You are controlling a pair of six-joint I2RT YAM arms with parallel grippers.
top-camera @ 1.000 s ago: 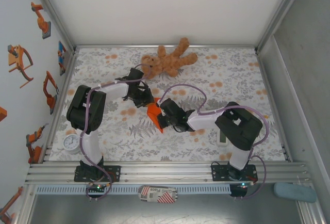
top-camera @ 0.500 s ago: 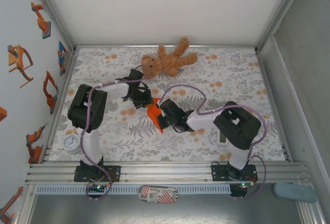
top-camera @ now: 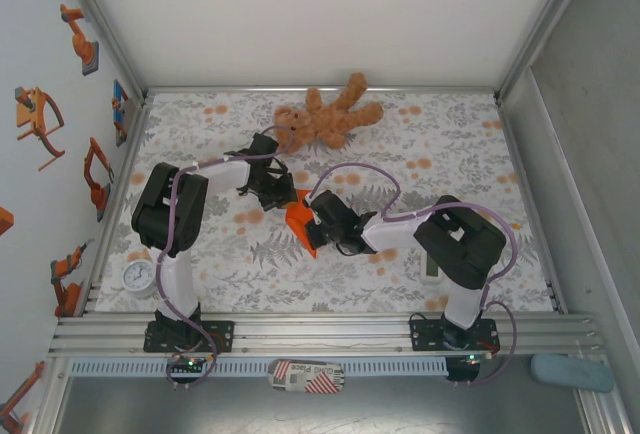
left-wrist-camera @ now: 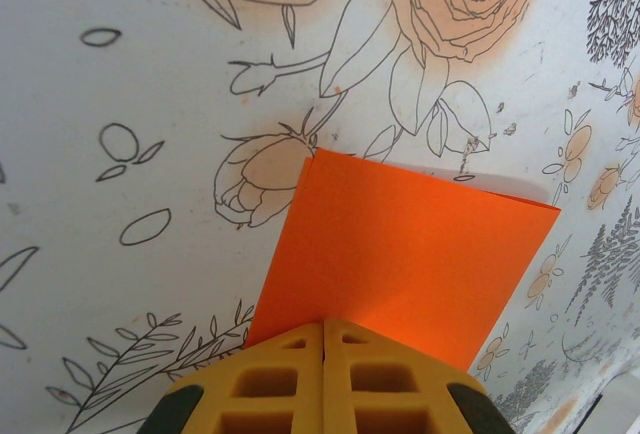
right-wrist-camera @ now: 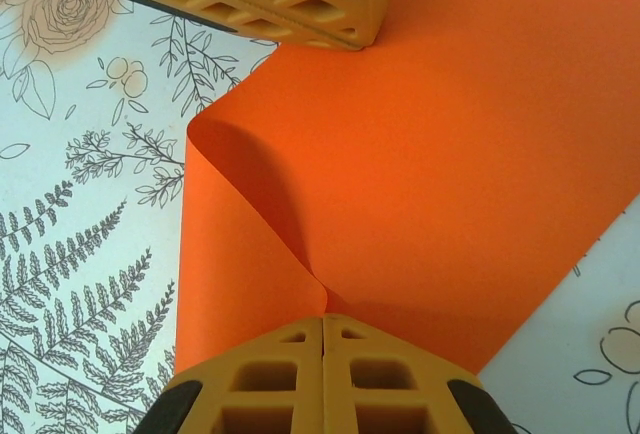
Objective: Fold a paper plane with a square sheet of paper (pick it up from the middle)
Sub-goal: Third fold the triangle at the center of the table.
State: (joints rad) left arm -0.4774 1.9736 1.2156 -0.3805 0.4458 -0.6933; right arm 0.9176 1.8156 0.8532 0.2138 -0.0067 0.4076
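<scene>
1. Sheet of paper (top-camera: 299, 228): bright orange and partly folded. It sits at the middle of the flowered table (top-camera: 450, 154), held between the two grippers.
2. Left gripper (top-camera: 284, 195): at 11 o'clock of the sheet. Its jaws were a sliver apart a second ago and are now pressed together on the sheet's edge. The arm has hardly shifted meanwhile.
3. Right gripper (top-camera: 317, 222): at 3 o'clock of the sheet. Its jaws are clamped on the opposite edge, as they were a second ago.
4. Reading: with both edges pinched, the sheet seems secured for the next crease. No pointed nose has formed yet, so the plane looks far from finished.
5. Left wrist view: the sheet (left-wrist-camera: 400, 254) appears flat, straight-edged and seemingly doubled above the closed fingers.
6. Right wrist view: it shows what the overhead view hides, a soft rolled bend (right-wrist-camera: 205, 139) at 10 o'clock, not yet pressed flat. The left gripper bites the far edge at 12 o'clock.
7. Overhead view: a teddy bear (top-camera: 325, 116) lies at 12 o'clock of the sheet, well apart. A white dial (top-camera: 139, 276) lies at 8 o'clock.
</scene>
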